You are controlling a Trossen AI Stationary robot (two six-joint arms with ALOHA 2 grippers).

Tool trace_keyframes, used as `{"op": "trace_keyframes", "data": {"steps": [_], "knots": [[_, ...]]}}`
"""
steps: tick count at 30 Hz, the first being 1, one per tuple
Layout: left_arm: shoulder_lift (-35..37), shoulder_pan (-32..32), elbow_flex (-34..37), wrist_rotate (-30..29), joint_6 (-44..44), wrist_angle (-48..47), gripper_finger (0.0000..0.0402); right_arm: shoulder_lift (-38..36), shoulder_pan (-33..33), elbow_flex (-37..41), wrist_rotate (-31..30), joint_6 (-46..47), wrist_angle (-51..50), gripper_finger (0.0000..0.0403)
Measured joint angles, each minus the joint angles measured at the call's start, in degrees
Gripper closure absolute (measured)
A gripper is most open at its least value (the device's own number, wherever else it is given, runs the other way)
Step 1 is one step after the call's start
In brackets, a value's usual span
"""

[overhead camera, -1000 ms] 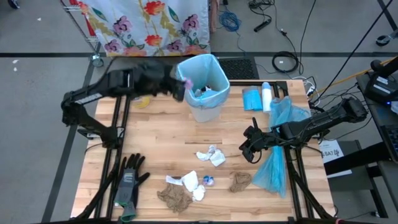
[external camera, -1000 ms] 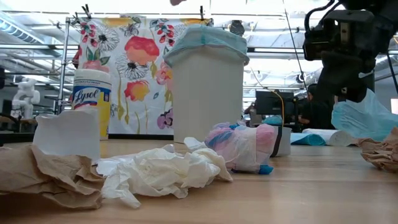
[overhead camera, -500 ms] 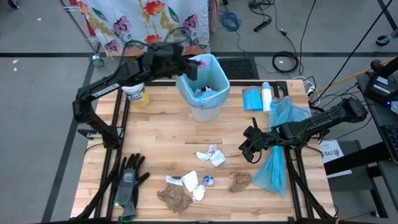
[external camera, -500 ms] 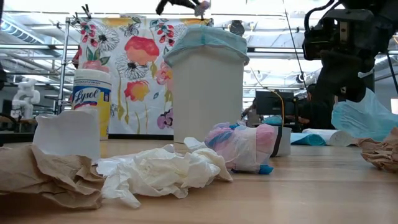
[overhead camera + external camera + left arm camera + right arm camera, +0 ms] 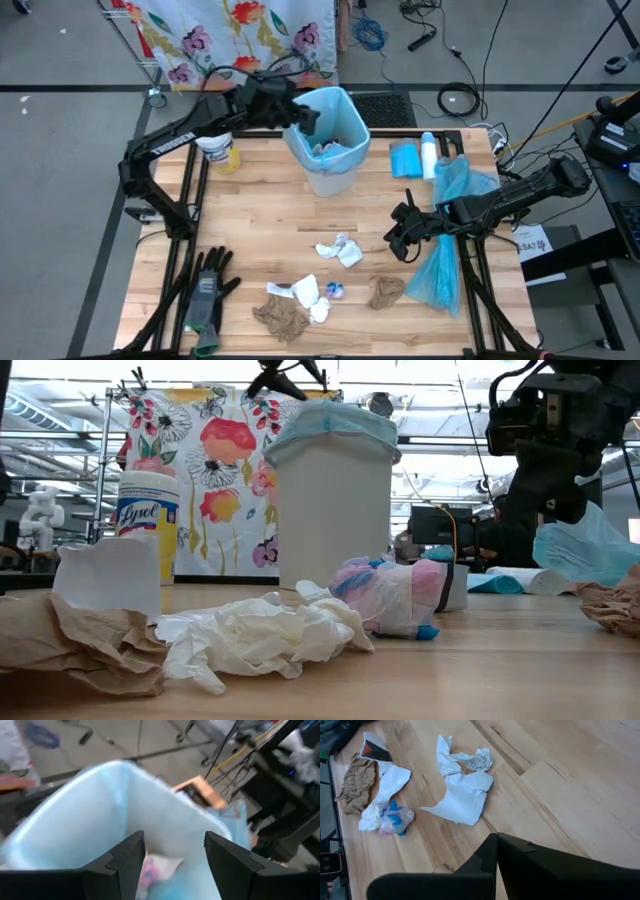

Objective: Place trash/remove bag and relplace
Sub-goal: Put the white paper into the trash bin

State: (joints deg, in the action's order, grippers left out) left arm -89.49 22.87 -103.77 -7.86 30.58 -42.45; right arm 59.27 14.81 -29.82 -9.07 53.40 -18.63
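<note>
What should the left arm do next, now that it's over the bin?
Probably lift the left gripper clear of the lined bin and swing it back toward the scraps on the table. Its fingers stand open with a wrapper below them inside the bin, and white tissue waits on the wood.

Two dark robot arms with black two-finger ends

We see that both arms are black, built from slim straight links with thicker, rounded joint housings between them. On the left arm (image 5: 190, 135) a small pale label sits on the long link, and a thin black cable makes a loop above its wrist. The right arm (image 5: 520, 195) has the same matte black shell, with a bulky block at the wrist. In the left wrist view the fingers (image 5: 125, 862) are flat, angular black plates with bevelled edges. In the right wrist view the fingers (image 5: 515, 862) look like smooth black wedges that meet in one thin seam.
</note>
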Motion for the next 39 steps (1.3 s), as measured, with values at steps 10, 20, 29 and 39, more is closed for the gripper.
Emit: {"op": "trace_keyframes", "data": {"steps": [10,20,29,39], "knots": [[7.7,-14.6,2.9,-13.6,0.7,-22.4,0.0194,0.0,0.0,0.0,-0.1,0.8,0.2,0.0403],[17.3,-34.6,34.3,-18.2,29.8,-14.0,0.0213,0.0,0.0,0.0,0.1,0.6,0.4,0.0403],[19.3,-47.8,57.9,-18.2,53.6,9.3,0.0215,0.0,1.5,0.0,0.3,-3.8,2.2,0.038],[18.6,-54.4,62.9,-19.6,64.9,12.0,0.0215,3.9,3.7,-0.1,0.2,-24.1,15.4,0.0291]]}}
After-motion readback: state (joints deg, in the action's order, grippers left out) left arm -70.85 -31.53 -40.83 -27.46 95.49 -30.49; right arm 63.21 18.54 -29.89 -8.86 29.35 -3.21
